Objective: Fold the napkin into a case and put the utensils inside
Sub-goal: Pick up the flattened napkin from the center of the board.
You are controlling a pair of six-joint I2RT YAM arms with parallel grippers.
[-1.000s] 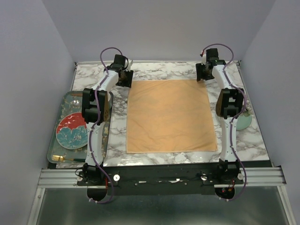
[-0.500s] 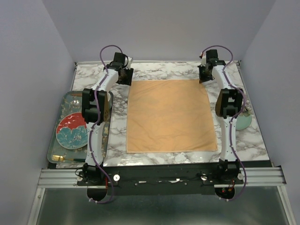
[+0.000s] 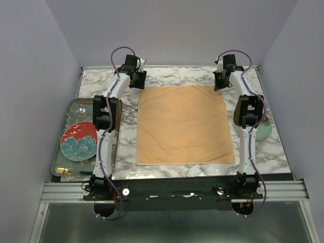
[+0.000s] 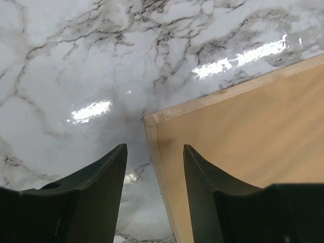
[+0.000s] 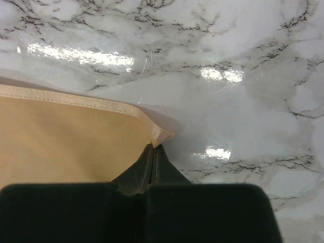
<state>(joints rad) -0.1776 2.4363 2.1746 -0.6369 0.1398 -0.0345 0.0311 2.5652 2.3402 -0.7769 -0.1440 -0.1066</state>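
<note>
The peach-orange napkin (image 3: 185, 124) lies spread flat on the marble table. My left gripper (image 3: 137, 81) is at its far left corner. In the left wrist view this gripper (image 4: 154, 147) is open, its two dark fingers straddling the side hem of the napkin (image 4: 243, 131) just below the corner. My right gripper (image 3: 218, 83) is at the far right corner. In the right wrist view it (image 5: 153, 147) is shut, pinching the tip of the napkin (image 5: 66, 136), which is puckered up. A gold fork (image 3: 63, 171) of the utensils lies on the tray at the left. No case shows.
A grey patterned tray (image 3: 56, 152) sits at the table's left edge, carrying a red and teal plate (image 3: 78, 140). A pale green plate (image 3: 263, 132) sits by the right arm. Walls enclose the table on three sides.
My right gripper has shut on the napkin's far right corner. My left arm has shifted slightly right and farther back, its gripper still open.
</note>
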